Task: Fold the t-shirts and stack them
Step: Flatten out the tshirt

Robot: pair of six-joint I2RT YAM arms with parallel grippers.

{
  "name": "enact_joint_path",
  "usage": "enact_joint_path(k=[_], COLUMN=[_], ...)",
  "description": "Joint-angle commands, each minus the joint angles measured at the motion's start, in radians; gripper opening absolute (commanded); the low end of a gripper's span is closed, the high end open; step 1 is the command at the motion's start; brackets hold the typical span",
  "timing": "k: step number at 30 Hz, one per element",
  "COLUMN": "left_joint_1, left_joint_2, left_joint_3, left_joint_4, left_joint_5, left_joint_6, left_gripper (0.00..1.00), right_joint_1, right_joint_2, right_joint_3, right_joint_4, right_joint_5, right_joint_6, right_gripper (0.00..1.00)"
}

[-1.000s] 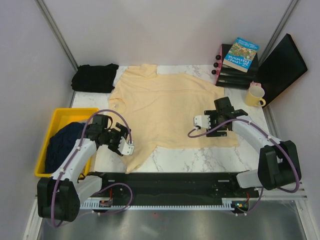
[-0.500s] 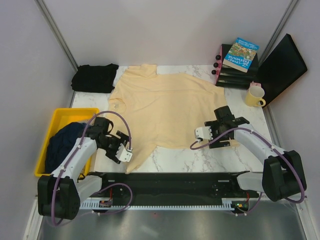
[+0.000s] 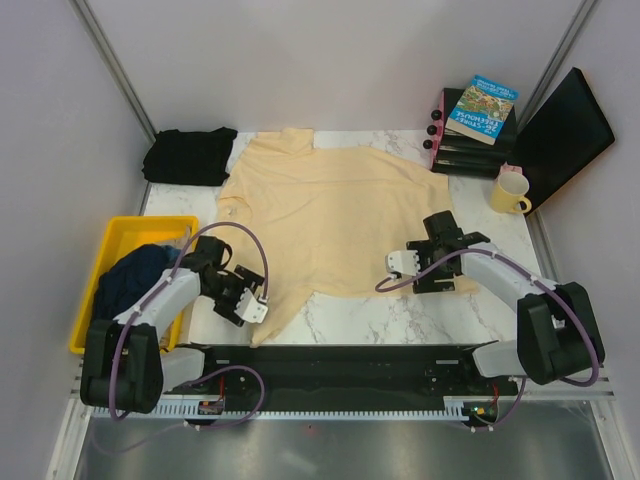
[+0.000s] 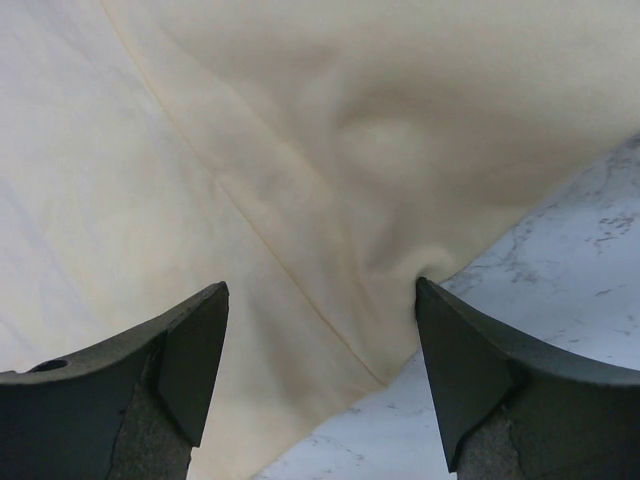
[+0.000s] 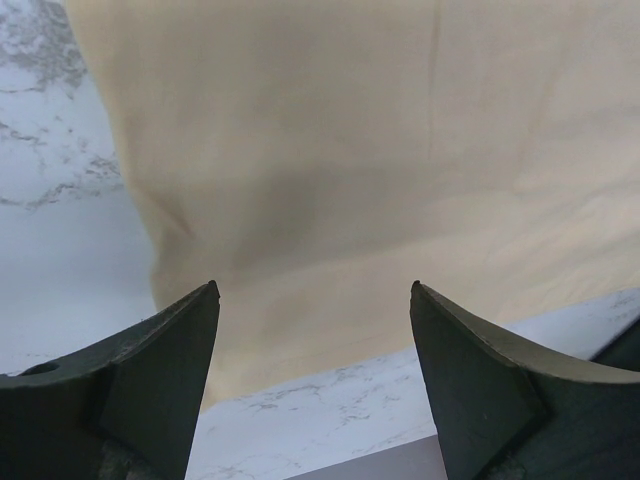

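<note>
Marble tabletop [image 3: 350, 318] beside cream t-shirt [image 3: 330, 210] hem

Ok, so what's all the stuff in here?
cream t-shirt: 1, pale yellow, spread mid-table
black t-shirt: 1, black, far left corner
navy t-shirt: 1, dark blue, inside bin
bin: 1, yellow, left edge
books: stack, blue on top, far right
mug: 1, yellow, right side
board: 1, black, leaning far right
table: 1, white marble
left gripper: 1, dark, open over shirt's near-left hem
right gripper: 1, dark, open over near-right hem
</note>
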Motion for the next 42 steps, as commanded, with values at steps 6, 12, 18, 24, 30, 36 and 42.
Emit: enact_joint_path(k=[6,12,18,24,30,36,42], left_joint_1=[-0.001,-0.001,-0.001,-0.001,-0.001,-0.001,-0.001], left_joint_2=[0.093,0.100,0.104,0.120,0.147,0.152,0.140], left_joint_3=[0.007,0.020,0.019,0.031,0.048,0.056,0.056], left_joint_4=[0.124,0.124,0.124,0.122,0.124,0.122,0.113], left_joint_5=[-0.055,-0.068,-0.074,-0.077,-0.078,-0.080,-0.086], left_joint_6=[0.020,0.012,0.014,0.021,0.027,0.030,0.029], left_gripper=[0.80,0.79,0.79,0.79,0.77,0.72,0.58], right_joint_1=[0.009,0.013,0.022,0.033,0.035,0.036,0.033], right_joint_2=[0.053,0.036,-0.010,-0.026,-0.023,0.005,0.071], right_joint_3=[0.038,0.106,0.104,0.050,-0.001,-0.077,-0.090], right_joint_4=[0.046,-0.087,-0.193,-0.230,-0.213,-0.051,0.051], right_joint_5=[-0.016,-0.067,-0.090,-0.084,-0.068,-0.010,0.044], right_joint_6=[0.031,-0.004,-0.052,-0.062,-0.050,-0.007,0.050], right_gripper=[0.84,0.86,0.88,0.89,0.89,0.89,0.86])
